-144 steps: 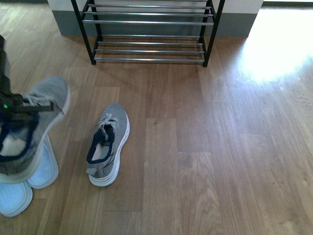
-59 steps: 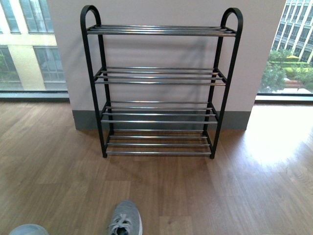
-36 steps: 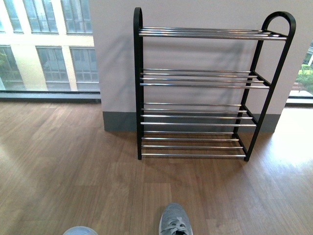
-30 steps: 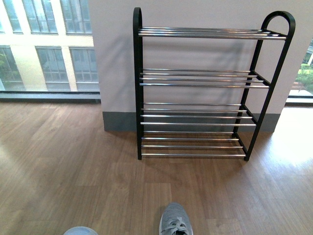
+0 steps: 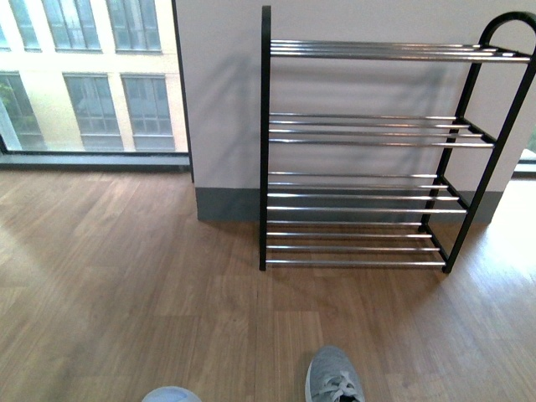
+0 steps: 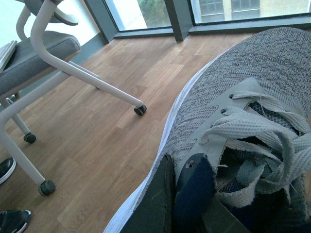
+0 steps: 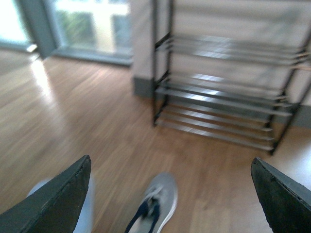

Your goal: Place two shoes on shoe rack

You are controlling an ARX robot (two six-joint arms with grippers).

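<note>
Grey knit fabric fills the right part of the left wrist view, where a grey knit sneaker (image 6: pixel 252 97) with a thick white sole and navy lining is pinched at its collar by the left gripper (image 6: pixel 189 206). One dark finger is set outside the upper and the other is tucked inside against the lining. The shoe is carried clear of the brown wooden floor (image 5: pixel 126 276), with a white-framed office chair (image 6: pixel 43 48) on castors well beyond the gripper. The right gripper (image 7: pixel 170 165) is spread wide and holds nothing. A second grey knit sneaker (image 7: pixel 155 201) lies on the floor just below and ahead of it, a pale blue slide sandal (image 5: pixel 172 394) rests near that shoe, and the four-tier shoe rack (image 5: pixel 265 134) of black metal frame and thin chrome bars stands farther ahead, none of its shelves loaded. The sneaker is judged to be light, with a soft upper that gives under pressure and a firmer foam sole. A hold at the collar or heel, where the padded edge is pinched through, is thought the most secure, though the toe may sag and swing. The loose laces could snag on the chrome bars, and a narrow sole may tip between them.
</note>
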